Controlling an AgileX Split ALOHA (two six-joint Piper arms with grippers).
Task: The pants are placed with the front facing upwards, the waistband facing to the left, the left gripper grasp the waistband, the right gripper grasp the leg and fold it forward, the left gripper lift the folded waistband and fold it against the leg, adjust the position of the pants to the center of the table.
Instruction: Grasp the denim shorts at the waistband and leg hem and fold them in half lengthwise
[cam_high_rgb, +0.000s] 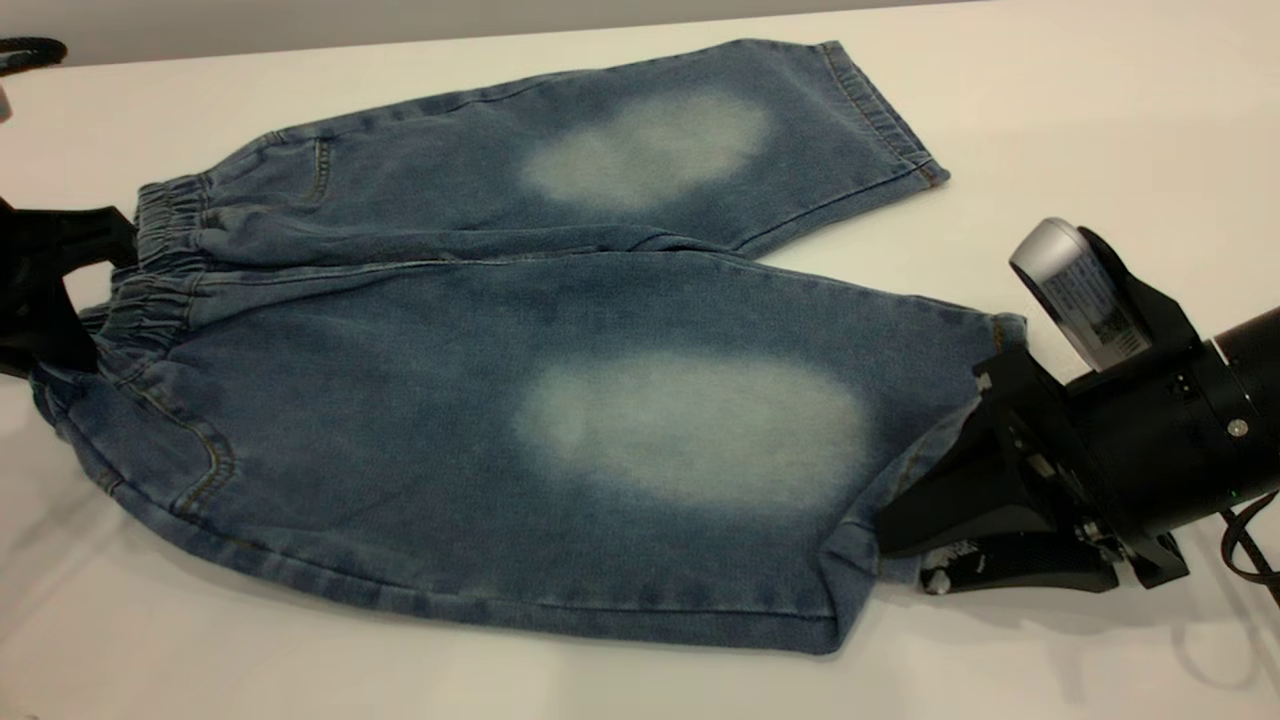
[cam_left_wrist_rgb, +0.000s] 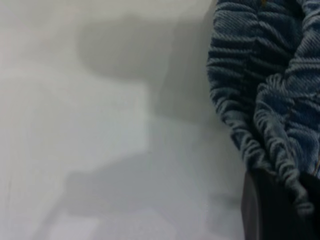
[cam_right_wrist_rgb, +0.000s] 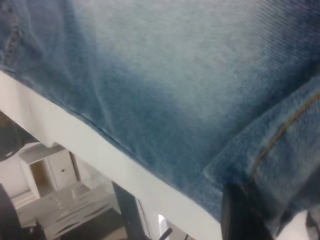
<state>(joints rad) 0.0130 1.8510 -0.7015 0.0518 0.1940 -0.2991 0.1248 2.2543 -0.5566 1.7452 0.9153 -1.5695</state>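
The blue denim pants (cam_high_rgb: 560, 330) lie flat, front up, on the white table (cam_high_rgb: 1100, 120), with the gathered waistband (cam_high_rgb: 165, 270) at the left and both legs running right. My left gripper (cam_high_rgb: 88, 335) sits at the waistband's near end and is shut on it. In the left wrist view the ruched waistband (cam_left_wrist_rgb: 260, 100) drapes over a black finger (cam_left_wrist_rgb: 272, 215). My right gripper (cam_high_rgb: 900, 530) is partly open around the hem of the near leg (cam_high_rgb: 700, 430), where the cloth bunches. The right wrist view shows the leg (cam_right_wrist_rgb: 175, 90) with its stitched hem at a black finger (cam_right_wrist_rgb: 245, 215).
The far leg (cam_high_rgb: 650, 150) lies flat toward the back of the table. A dark object (cam_high_rgb: 30, 50) sits at the back left corner. In the right wrist view the table's edge (cam_right_wrist_rgb: 100, 150) runs close beside the leg, with white furniture (cam_right_wrist_rgb: 50, 175) below.
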